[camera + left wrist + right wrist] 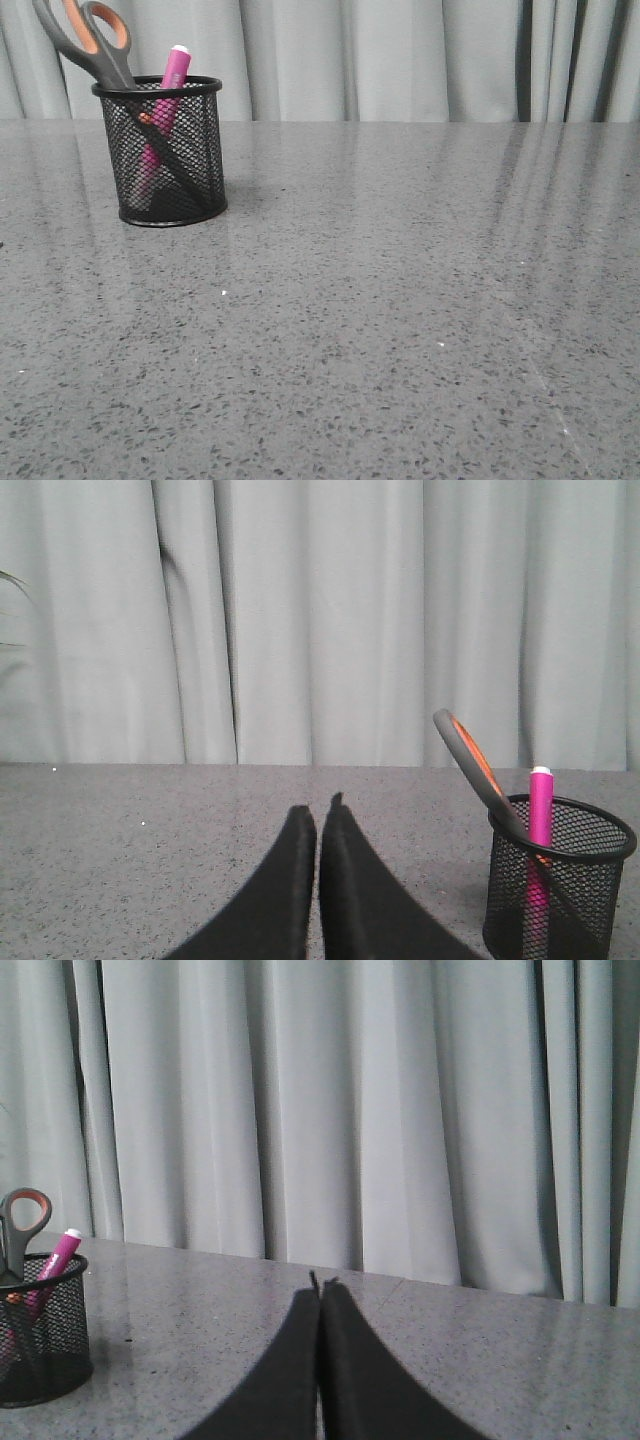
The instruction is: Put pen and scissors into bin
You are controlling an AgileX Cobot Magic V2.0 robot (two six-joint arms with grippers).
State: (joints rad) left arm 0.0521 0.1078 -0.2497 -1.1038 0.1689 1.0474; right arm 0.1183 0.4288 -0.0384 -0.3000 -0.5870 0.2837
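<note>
Where the front view looks across the grey speckled stone worktop (400, 320), the bin (170, 150) stands upright at the far left, a black wire-mesh cylinder with a solid rim and base. Both task items are inside it. The scissors (85, 40) lean blades-down, with the grey handles and orange-lined finger loops sticking out above the rim and tilted to the left; the dark blades show through the mesh, crossing the pen. The pen (172, 80), a smooth magenta barrel with a small white tip, stands nearly upright beside the scissors, its top just above the rim.

Left gripper (318, 815): black tapered fingers pressed together, nothing between them, apart from the bin, which the left wrist view shows nearby on the worktop. Right gripper (320, 1290): fingers likewise closed tip to tip, holding nothing, well apart from the bin.

Pale grey pleated curtain (400, 60) hangs behind the worktop.
</note>
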